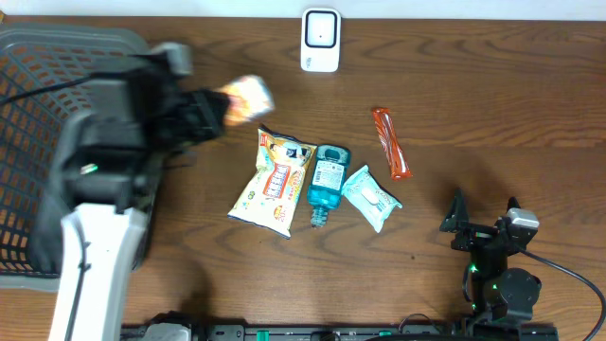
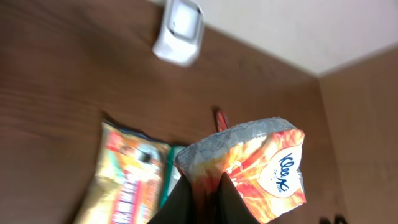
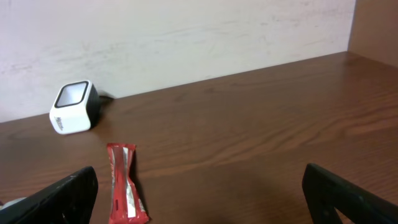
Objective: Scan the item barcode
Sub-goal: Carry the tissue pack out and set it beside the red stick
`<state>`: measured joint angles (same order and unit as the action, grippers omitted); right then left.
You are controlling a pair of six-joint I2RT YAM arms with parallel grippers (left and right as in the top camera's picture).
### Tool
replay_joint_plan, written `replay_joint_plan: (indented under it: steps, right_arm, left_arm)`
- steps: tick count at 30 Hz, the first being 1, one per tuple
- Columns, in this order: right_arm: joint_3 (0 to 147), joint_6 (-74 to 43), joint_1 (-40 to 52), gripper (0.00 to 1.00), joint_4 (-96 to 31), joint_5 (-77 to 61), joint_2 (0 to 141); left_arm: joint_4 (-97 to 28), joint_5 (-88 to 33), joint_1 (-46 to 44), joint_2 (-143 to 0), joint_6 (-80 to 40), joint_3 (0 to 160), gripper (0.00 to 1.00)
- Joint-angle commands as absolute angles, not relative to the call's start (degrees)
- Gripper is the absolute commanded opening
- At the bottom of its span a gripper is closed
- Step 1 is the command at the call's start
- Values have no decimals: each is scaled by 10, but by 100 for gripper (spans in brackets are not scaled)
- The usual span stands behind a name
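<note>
Dark brown wood grain runs across the table (image 1: 492, 85), with a pale wall along its far edge. At the top centre of the overhead view stands a white barcode scanner (image 1: 320, 40). The left gripper (image 2: 204, 196) is clamped on the lower edge of an orange tissue pack (image 2: 249, 168), held above the table in the upper left of the overhead frame, left of the scanner and beside a grey basket (image 1: 38, 57). A white heart on the pack carries the Kleenex script. In mid-frame lie a yellow snack bag (image 1: 273, 182) whose print is too blurred to read, a teal bottle (image 1: 328, 182), a white and teal packet (image 1: 371, 197) and a red bar (image 1: 390, 142). The right gripper (image 1: 483, 223) rests at lower right with its jaws spread wide, holding nothing.
</note>
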<state>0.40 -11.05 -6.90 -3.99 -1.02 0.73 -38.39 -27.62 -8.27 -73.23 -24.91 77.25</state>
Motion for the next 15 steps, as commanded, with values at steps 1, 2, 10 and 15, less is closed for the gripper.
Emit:
replay_joint_plan:
  steps: [1,2,10,15]
  right_arm:
    - [3,-104,-72,99,-41,-5,5]
    - [3,-104,-72,99,-41,-6,5]
    - [3,-104,-72,99,-41,-6,5]
    - [3,-104,-72,99,-41,-5,5]
  left_arm:
    - [-366,-211,-165,-776,-309,766,8]
    - [-355,-201,-189,-793,-323,766,7]
    - [-190,-198,-333,-950,-418,766,7]
    - [-57,-198,-380,-1051,-526,766,7]
